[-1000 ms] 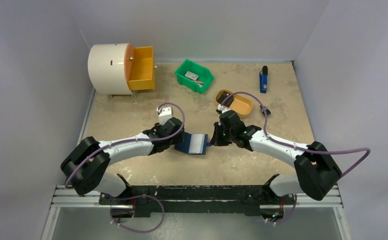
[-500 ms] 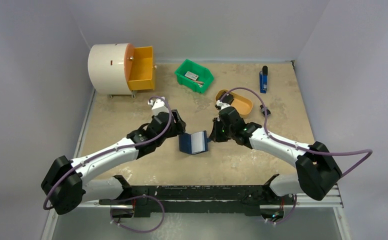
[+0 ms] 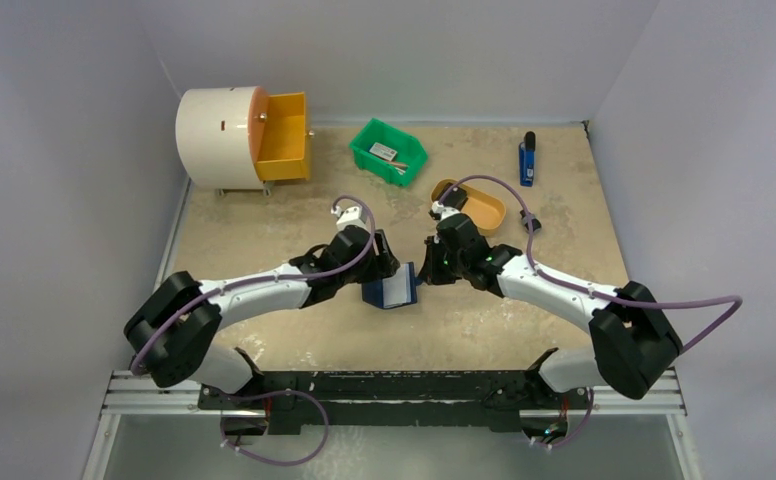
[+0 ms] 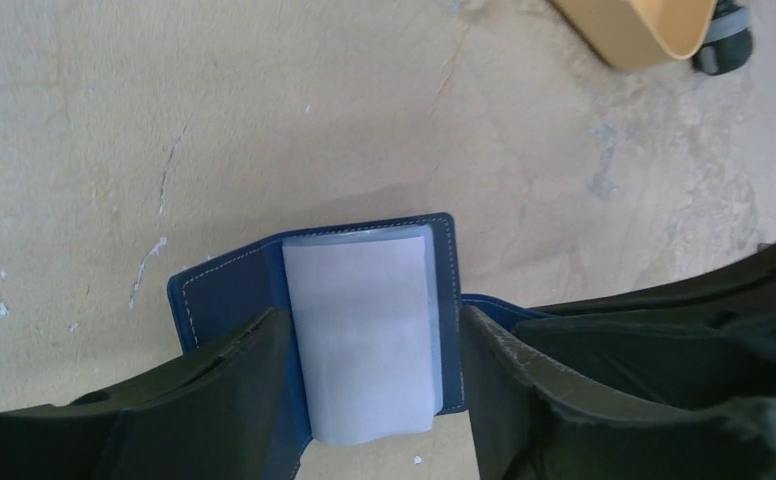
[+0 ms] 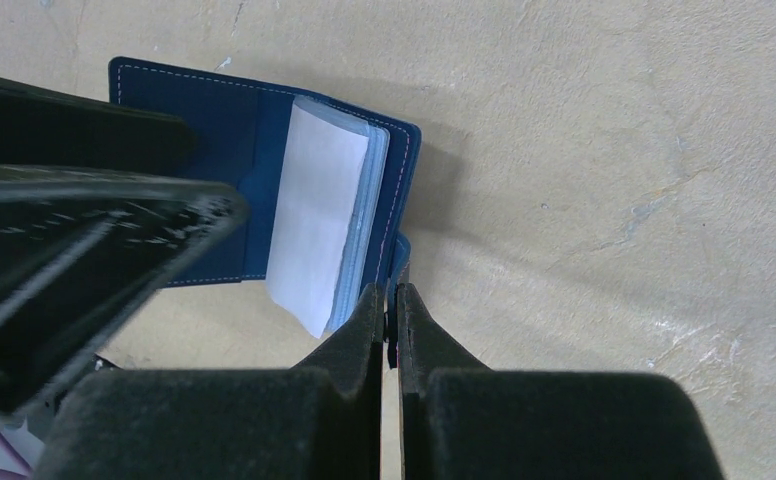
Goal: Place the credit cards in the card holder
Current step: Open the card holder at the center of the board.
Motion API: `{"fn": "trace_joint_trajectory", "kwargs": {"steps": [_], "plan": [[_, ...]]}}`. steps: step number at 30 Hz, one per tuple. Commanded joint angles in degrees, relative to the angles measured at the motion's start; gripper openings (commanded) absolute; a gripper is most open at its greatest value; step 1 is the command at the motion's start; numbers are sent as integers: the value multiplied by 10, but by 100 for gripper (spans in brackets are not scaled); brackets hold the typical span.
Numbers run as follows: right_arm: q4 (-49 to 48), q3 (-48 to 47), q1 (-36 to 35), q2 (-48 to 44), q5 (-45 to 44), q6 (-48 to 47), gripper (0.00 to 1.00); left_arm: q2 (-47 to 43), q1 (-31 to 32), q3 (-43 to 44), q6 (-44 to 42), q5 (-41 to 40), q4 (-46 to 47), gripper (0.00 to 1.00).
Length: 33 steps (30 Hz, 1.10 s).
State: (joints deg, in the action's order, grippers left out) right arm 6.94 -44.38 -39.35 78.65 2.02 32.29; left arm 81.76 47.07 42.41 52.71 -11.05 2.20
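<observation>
The navy-blue card holder lies open mid-table, its pale plastic sleeves standing up from the spine. It also shows in the right wrist view. My left gripper is open, and its fingers straddle the sleeves and right flap in the left wrist view. My right gripper is shut on the holder's right edge by the tab. No loose credit card shows near the holder. A small light card-like item lies in the green bin.
A white drum with an open orange drawer stands at the back left. A green bin is at back centre, a tan oval dish is behind my right gripper, and a blue-and-black tool is at the back right.
My left arm swung away from the holder's left flap, then came back over its sleeves. The holder went from lying flat to partly folded up. My right gripper kept its hold.
</observation>
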Motion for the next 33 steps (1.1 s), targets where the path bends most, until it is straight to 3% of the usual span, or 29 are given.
{"fn": "trace_joint_trajectory", "kwargs": {"steps": [1, 5, 17, 23, 33], "plan": [[-16, -8, 1, -6, -9, -4, 0, 18, 13, 1, -6, 4, 30, 68], [-20, -4, 1, -6, -4, -2, 0, 40, 26, 14, -17, -6, 20, 77], [-20, 3, 0, -13, -3, 2, 0, 90, 41, 29, -29, -33, -5, 75], [-20, 6, 1, -14, -3, 3, 0, 79, 42, 27, -27, -43, -12, 72], [-23, 11, 1, -15, -3, 2, 0, 27, 42, 16, -16, -55, -18, 77]]}}
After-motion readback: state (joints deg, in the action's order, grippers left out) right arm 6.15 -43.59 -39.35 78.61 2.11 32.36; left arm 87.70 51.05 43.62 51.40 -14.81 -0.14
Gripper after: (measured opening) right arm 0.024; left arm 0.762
